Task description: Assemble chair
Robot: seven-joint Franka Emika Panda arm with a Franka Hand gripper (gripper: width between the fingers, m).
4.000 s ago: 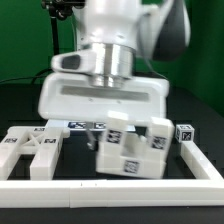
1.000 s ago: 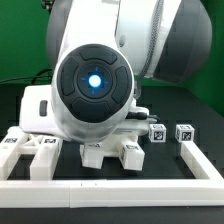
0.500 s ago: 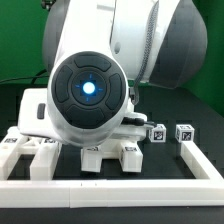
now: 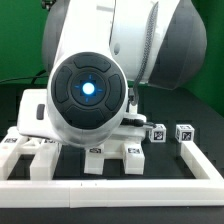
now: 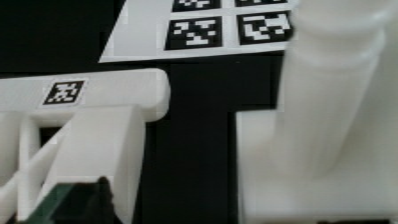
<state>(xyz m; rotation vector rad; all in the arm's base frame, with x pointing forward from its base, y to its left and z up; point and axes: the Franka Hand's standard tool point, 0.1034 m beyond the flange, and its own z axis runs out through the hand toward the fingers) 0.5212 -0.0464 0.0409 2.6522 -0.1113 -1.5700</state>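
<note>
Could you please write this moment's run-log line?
white blocky plastic chair parts: partly behind white robot arm | small white tagged cube: apart, farthest to exterior view's right

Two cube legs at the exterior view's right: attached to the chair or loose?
Loose: both legs stand alone, apart from each other and from the chair parts.

Robot arm (image 4: 95, 90) crowded the middle of the table (image 4: 68, 166)
A bare black strip lay open between the chair parts (image 4: 110, 155) and the front border rail (image 4: 100, 186); a notched piece (image 4: 25, 150) and two cube legs (image 4: 157, 132) flanked them.
</note>
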